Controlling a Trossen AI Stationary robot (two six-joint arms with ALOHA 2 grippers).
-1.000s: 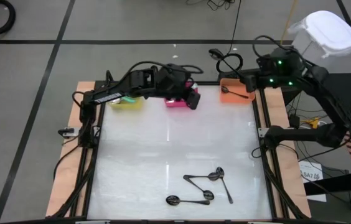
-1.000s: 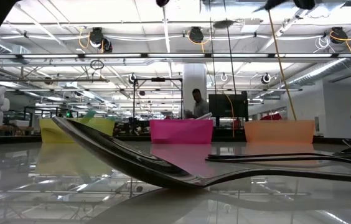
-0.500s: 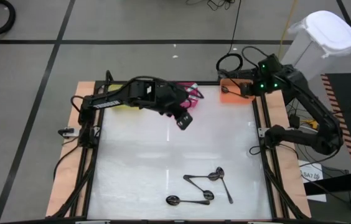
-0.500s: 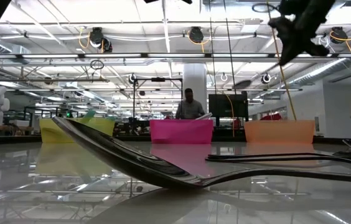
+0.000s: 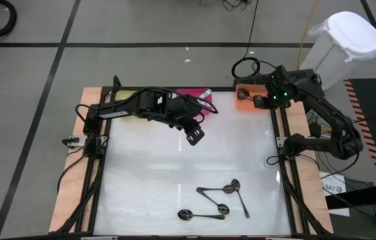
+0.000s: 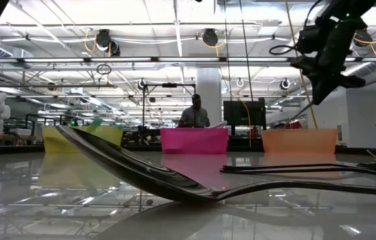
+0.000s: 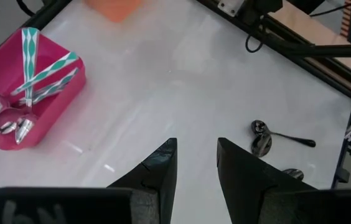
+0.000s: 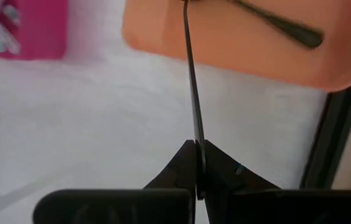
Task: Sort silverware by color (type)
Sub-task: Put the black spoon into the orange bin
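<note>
My right gripper (image 8: 198, 149) hangs above the orange bin (image 8: 225, 37) at the table's far right corner, shut on a dark spoon (image 8: 190, 74). Another dark spoon (image 8: 275, 25) lies in that bin. My left gripper (image 7: 196, 168) stands open and empty over the table's middle, in front of the pink bin (image 7: 51, 93). That bin holds teal-handled spoons (image 7: 38, 71). Several dark spoons (image 5: 216, 200) lie flat on the near part of the table. My right gripper pinches the dark spoon's thin handle (image 8: 193, 134) between its two fingers. The handle runs on past the fingertips in line with them, slanting down over the orange bin. Its far end leaves the wrist picture, so which end is held cannot be told.
Yellow (image 6: 81, 140), pink (image 6: 195, 140) and orange (image 6: 299, 141) bins stand in a row along the far edge. Black frame rails (image 5: 283, 167) border the white table. A person (image 6: 195, 113) is in the room beyond. White table surface (image 5: 148, 173) lies between the bins and the spoons.
My right gripper has swung toward the orange bin and come down over it, tipping further downward, the dark spoon still in it. My left gripper has moved from above the pink bin toward the table's middle and turned, staying open.
</note>
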